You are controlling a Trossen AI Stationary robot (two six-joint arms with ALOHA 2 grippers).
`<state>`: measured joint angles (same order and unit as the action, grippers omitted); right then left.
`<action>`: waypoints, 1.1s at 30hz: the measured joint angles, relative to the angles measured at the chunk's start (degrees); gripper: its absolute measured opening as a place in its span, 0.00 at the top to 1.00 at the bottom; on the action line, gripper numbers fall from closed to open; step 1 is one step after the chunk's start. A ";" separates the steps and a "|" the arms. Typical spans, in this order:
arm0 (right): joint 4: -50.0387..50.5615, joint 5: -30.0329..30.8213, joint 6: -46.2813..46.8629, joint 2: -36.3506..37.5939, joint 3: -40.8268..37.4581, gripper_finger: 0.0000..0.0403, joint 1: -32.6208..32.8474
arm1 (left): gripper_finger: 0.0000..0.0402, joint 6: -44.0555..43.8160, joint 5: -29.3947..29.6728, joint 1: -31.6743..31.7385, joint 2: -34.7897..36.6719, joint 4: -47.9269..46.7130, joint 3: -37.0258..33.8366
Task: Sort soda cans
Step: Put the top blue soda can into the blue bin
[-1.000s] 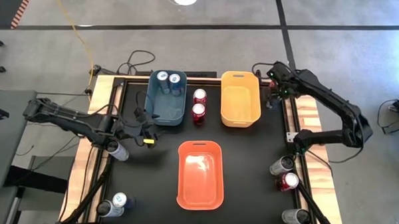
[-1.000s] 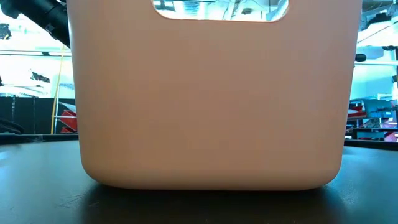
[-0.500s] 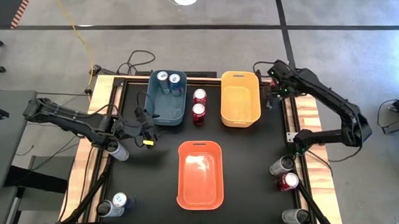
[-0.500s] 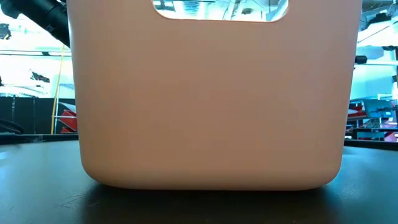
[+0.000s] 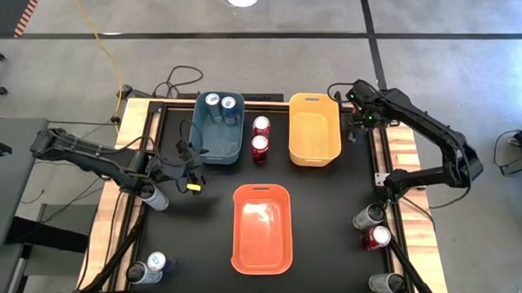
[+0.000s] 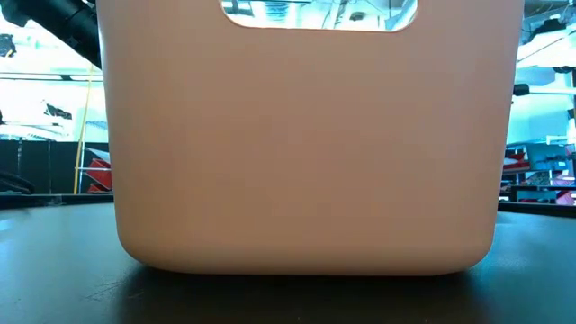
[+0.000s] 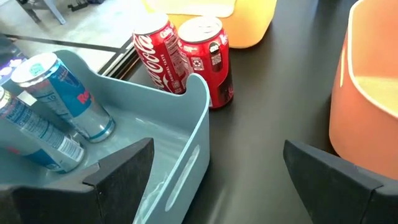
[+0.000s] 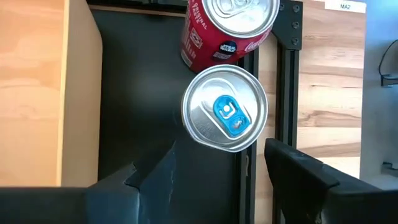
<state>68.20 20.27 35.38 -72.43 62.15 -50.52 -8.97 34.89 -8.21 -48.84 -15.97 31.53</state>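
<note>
Right tool [image 8: 205,180] hangs spread and empty above a can with a silver top and blue tab [image 8: 225,107], a red can [image 8: 227,28] touching it, upper right of the worktop [image 5: 328,227]. Left tool [image 7: 214,171] gapes wide, holding nothing, at the blue bin [image 5: 218,128] with two blue cans [image 7: 68,93]; two red cans [image 5: 260,136] stand between blue and yellow bin [image 5: 314,129].

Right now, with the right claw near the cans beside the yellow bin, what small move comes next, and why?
Probably ease the right claw forward around the blue-tabbed can: it stands open, the can sits just ahead, untouched, with a red can close behind.
</note>
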 joint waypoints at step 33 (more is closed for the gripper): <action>-10.22 0.66 25.03 -0.04 -7.58 0.07 -1.03 | 0.12 3.94 -1.33 0.01 0.02 -3.18 0.01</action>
<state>57.98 20.93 60.41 -72.47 54.57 -51.55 -5.03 33.56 -8.20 -48.82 -19.15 31.54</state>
